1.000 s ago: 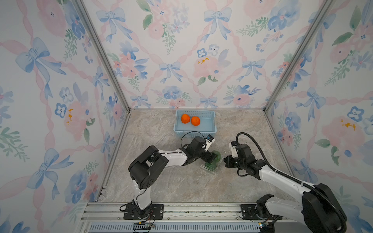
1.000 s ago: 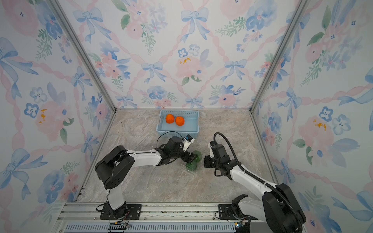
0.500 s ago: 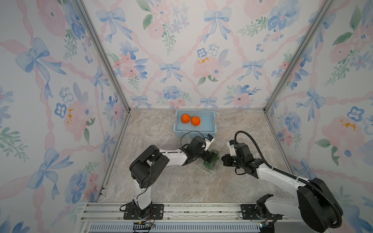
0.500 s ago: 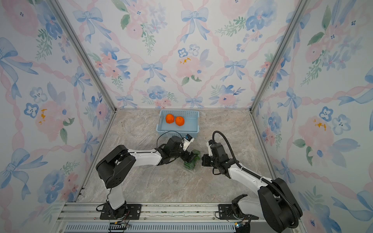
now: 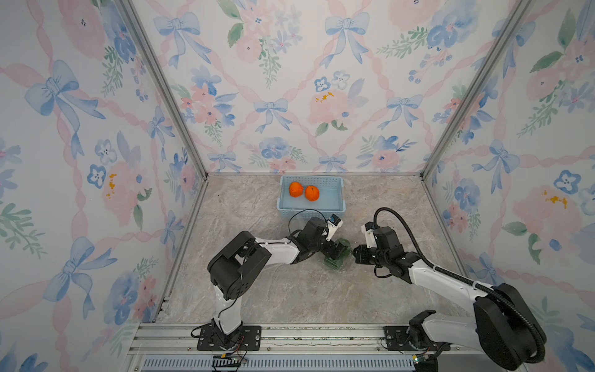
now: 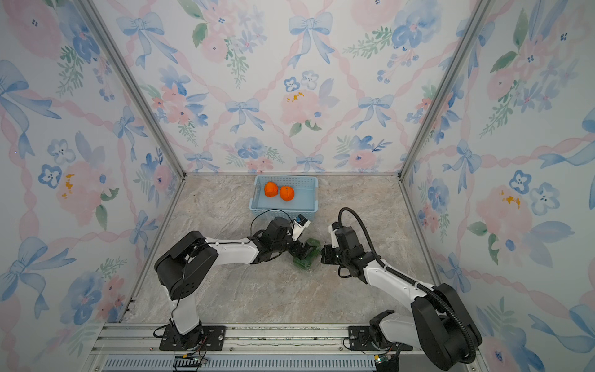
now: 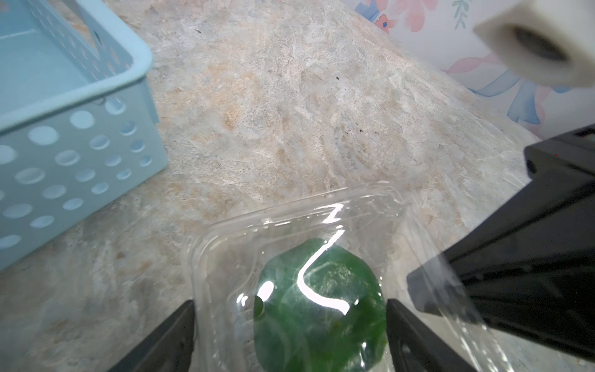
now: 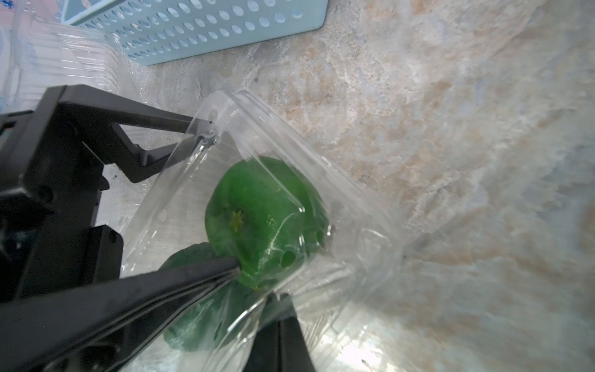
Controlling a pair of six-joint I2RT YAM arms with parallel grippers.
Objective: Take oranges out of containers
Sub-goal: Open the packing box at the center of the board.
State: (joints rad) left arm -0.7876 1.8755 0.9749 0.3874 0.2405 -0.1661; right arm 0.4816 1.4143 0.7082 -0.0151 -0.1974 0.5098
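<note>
At the middle of the desk (image 5: 289,290), one clear plastic container (image 7: 225,257) holds two green fruits. One (image 8: 264,219) shows its stem dimple through the plastic. The other (image 8: 190,322) lies just beside it, partly hidden behind a black finger.

The left claw (image 5: 336,250) is grasping the container. Its fingers (image 7: 167,341) press against two opposite walls, with a fruit between them.

The right claw (image 8: 257,280) is clenched and comes in from the side of the desk's right edge. Its tips pinch a thin clear flap at the container's rim. Whether the container rests flat on the desk cannot be told. In both top views the two claws meet at the container, tip to tip.

At the middle of the desk's back edge stands a light-blue perforated basket (image 5: 342,196), near the container but not touching it. Two orange fruits (image 5: 295,189) (image 5: 311,193) lie side by side in its left half.

A second clear container (image 8: 64,58), ribbed, lies just beside the basket's front wall, seen only in the right wrist view.
</note>
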